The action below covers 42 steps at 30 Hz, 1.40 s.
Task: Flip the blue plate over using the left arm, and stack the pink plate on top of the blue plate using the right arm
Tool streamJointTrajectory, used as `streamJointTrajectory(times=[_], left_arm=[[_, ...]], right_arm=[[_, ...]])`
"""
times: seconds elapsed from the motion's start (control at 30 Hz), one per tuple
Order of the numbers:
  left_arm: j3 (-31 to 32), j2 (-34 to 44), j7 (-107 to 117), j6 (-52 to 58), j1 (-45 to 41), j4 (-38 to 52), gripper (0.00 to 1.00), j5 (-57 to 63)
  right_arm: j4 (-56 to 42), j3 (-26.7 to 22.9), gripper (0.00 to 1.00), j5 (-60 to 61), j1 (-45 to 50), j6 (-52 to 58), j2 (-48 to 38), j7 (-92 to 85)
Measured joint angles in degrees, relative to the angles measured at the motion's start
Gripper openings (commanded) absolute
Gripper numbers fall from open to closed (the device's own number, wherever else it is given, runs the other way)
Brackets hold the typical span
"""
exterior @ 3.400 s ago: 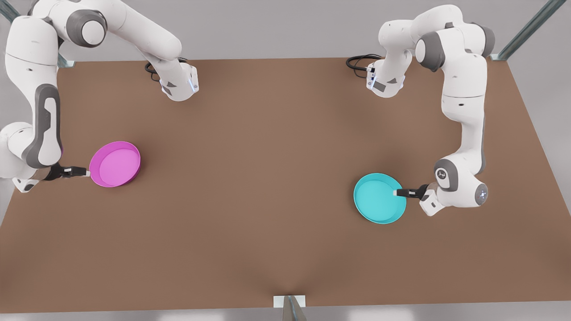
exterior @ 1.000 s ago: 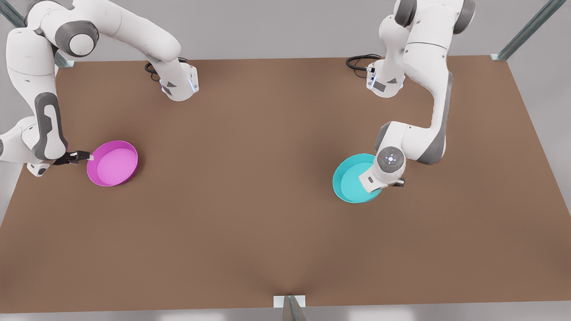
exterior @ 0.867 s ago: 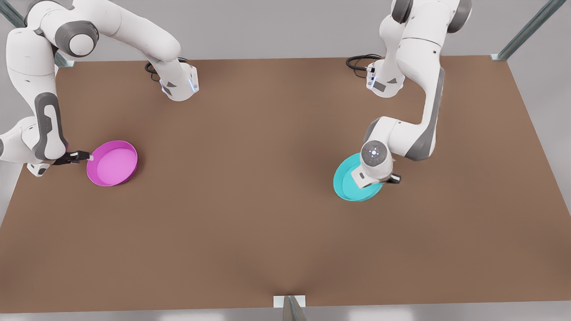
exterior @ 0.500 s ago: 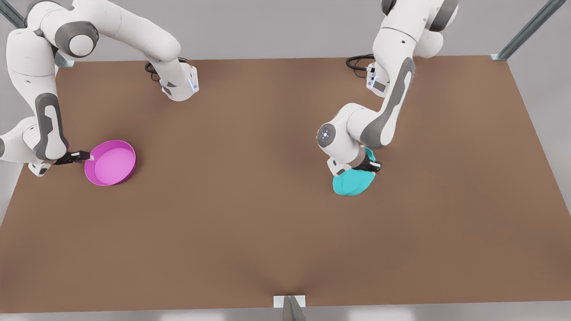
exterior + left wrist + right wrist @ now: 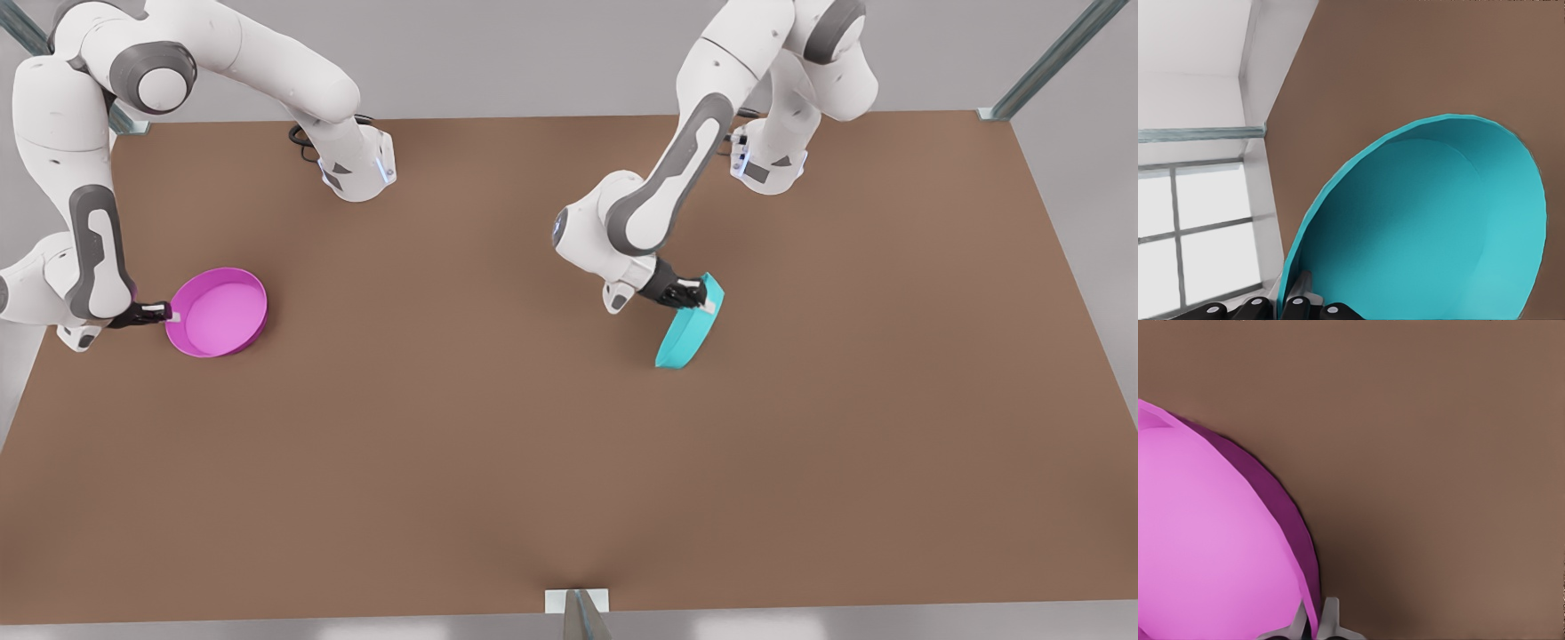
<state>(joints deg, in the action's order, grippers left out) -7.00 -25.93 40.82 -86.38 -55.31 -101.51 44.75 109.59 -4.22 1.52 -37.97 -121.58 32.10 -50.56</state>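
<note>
The blue plate [image 5: 686, 333] stands tilted steeply on edge right of the table's middle in the front view, and I see it almost edge-on. My left gripper [image 5: 707, 302] is shut on its upper rim. In the left wrist view the blue plate's [image 5: 1425, 227] hollow side faces the camera, with the left gripper [image 5: 1293, 293] clamped on the rim. The pink plate [image 5: 218, 313] sits open side up, slightly tilted, at the front view's left. My right gripper [image 5: 171, 314] is shut on its outer rim. In the right wrist view the pink plate [image 5: 1205, 547] has its rim between the right gripper's fingers [image 5: 1317, 620].
Both arm bases [image 5: 356, 173] [image 5: 769, 164] stand at the table's far edge, each with a black cable. Metal frame posts [image 5: 1049, 58] rise at the back corners. A small bracket [image 5: 576, 600] sits at the middle of the near edge. Bare brown tabletop [image 5: 462, 400] lies between the plates.
The left arm has swung toward the front view's left and turned its wrist, bringing the blue plate from lying flat to standing on edge. The pink plate has shifted slightly back and left in the right gripper.
</note>
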Motion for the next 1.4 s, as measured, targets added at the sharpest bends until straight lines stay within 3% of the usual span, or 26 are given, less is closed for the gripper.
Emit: streamJointTrajectory(times=[0.57, 0.87, 1.07, 1.4], left_arm=[[-1.37, -6.51, 6.77, 11.78, -13.35, 1.10, 0.21, 7.59], [-2.01, -13.12, 6.39, 13.27, -17.39, 7.20, 0.21, 12.69], [-8.04, -17.97, 6.34, 13.89, -22.92, 8.70, 0.21, 15.24], [-9.84, -25.17, 6.72, 14.40, -26.33, 13.57, 0.21, 16.91]], right_arm=[[0.08, 0.00, 0.21, -0.03, 0.18, 0.93, -0.45, 0.11], [-0.33, 0.00, 0.21, -0.06, 0.52, 2.10, -0.96, 0.38], [-0.61, 0.09, 0.21, -0.11, 0.59, 3.99, -1.96, 0.54], [-0.79, 0.52, 0.21, -0.11, 0.71, 5.62, -3.07, 2.07]])
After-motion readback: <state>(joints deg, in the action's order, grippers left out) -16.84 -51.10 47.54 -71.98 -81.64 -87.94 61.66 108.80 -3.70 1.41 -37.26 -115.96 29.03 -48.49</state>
